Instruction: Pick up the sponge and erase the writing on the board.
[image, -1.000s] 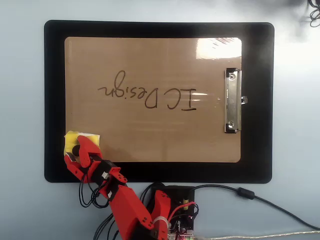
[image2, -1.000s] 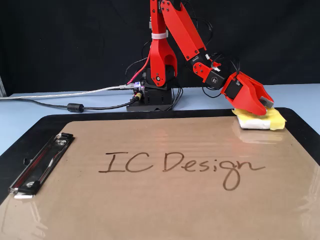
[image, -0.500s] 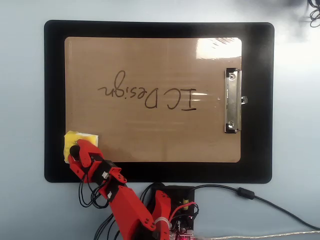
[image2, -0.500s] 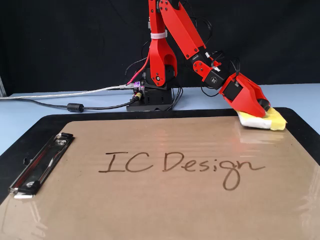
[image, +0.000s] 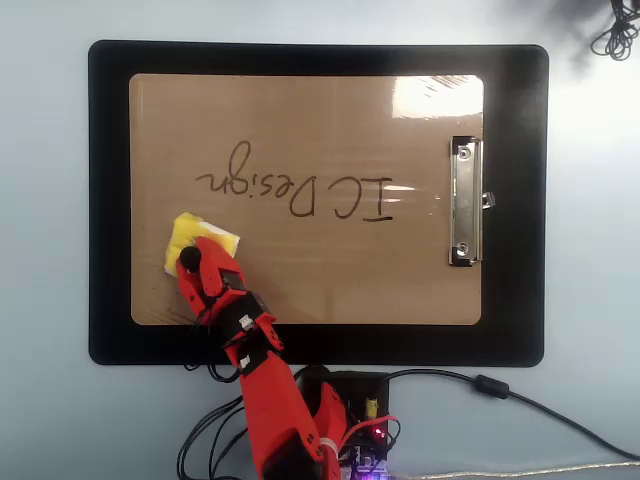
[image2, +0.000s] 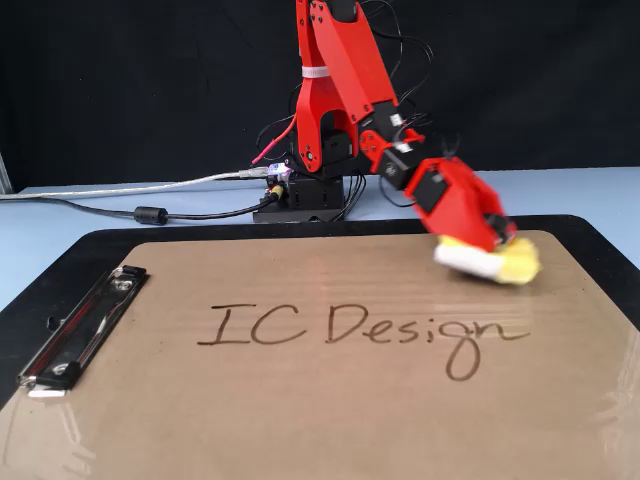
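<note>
yellow and white, the sponge (image: 200, 241) sits pinched in my gripper (image: 192, 259), whose red jaws are closed on the black knob at its centre. in the overhead view it hangs over the left part of the board (image: 300, 290), below the tail of the "g". in the fixed view the sponge (image2: 492, 262) looks slightly blurred and seems lifted off the brown surface, near the board's far right corner; i cannot tell for sure whether it touches.

the writing (image: 298, 186) reads "ic design" and looks whole, dark thin strokes across the middle of the board, apart from the sponge. the silver clip (image: 463, 200) lies along the right edge in the overhead view. the board rests inside the wider black mat (image: 110, 200), which frames it on all sides. my arm's base (image2: 305, 195) stands at the mat's far edge in the fixed view, with cables (image2: 100, 190) trailing left.
</note>
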